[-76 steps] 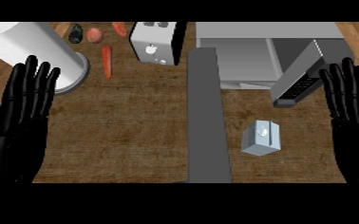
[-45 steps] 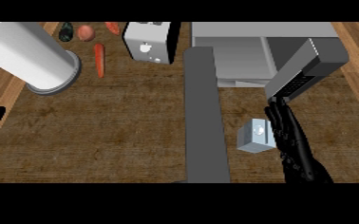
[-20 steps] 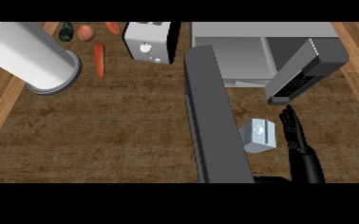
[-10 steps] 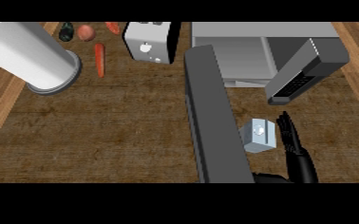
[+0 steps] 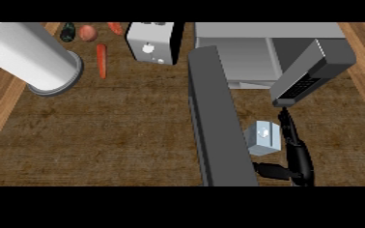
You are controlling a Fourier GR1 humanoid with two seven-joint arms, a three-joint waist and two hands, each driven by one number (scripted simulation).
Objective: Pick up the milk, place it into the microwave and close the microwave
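Note:
The milk, a small pale grey carton, stands on the wooden counter just right of the microwave's open door, a long grey slab reaching toward me. The microwave gapes open at the top right, with its dark keypad block slanting on the right. My right hand lies along the carton's right side with straight fingers pointing up the view. Its thumb sticks out below the carton. The left hand does not show.
A large white cylinder fills the upper left. A white toaster stands left of the microwave. An orange carrot and several other vegetables lie at the back left. Lighter wood edges the counter's left.
Both hands first rested open at the side edges. The view then shifted, the left hand left it, and my right hand reached in beside the milk, edging closer over the last second.

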